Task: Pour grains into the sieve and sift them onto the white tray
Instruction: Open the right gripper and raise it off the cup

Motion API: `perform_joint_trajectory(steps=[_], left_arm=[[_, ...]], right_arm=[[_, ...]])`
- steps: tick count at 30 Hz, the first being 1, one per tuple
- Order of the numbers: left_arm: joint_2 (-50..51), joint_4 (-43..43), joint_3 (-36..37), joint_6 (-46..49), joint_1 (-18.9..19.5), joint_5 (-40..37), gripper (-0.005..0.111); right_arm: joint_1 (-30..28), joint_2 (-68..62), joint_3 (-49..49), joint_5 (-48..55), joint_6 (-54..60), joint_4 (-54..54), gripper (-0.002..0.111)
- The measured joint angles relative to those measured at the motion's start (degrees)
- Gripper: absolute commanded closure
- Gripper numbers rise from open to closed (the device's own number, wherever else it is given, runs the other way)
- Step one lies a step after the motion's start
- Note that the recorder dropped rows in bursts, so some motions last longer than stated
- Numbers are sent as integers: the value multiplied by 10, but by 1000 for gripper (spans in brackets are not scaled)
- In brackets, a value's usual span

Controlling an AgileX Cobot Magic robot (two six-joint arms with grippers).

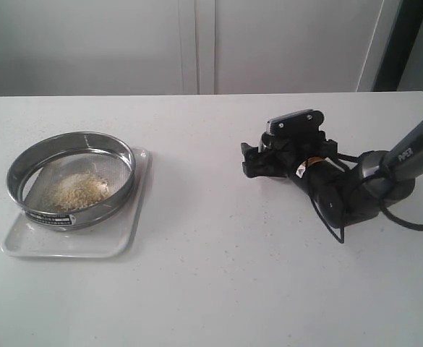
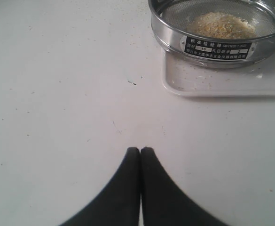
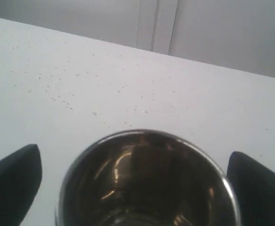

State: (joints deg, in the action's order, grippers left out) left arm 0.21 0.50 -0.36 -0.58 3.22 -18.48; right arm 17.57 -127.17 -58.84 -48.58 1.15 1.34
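Exterior: at left, sieve (image 1: 88, 215) seated on white tray (image 1: 74, 244), grains (image 1: 74, 191) heaped on its mesh; at right, well apart, right gripper (image 1: 254, 160) low over the table (image 1: 218, 275). Left wrist: left gripper (image 2: 140, 153) with jaws pressed together, nothing between, above bare table; sieve's label side facing it, tray beneath. Right wrist: jaws spread wide, flanking 1 shiny steel cup (image 3: 146, 183), not clamped.

Bright, even, washed-out light, faint shadow beneath the white tray (image 2: 198, 84) (glints inside the blurred steel cup (image 3: 142, 179)).
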Motion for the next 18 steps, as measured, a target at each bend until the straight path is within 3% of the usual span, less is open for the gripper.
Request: perform_joint_trajectory(steps=[18], left_arm=[[0,0,0,0,0,0,107]], right_arm=[[0,151,1,191,0,0,4]])
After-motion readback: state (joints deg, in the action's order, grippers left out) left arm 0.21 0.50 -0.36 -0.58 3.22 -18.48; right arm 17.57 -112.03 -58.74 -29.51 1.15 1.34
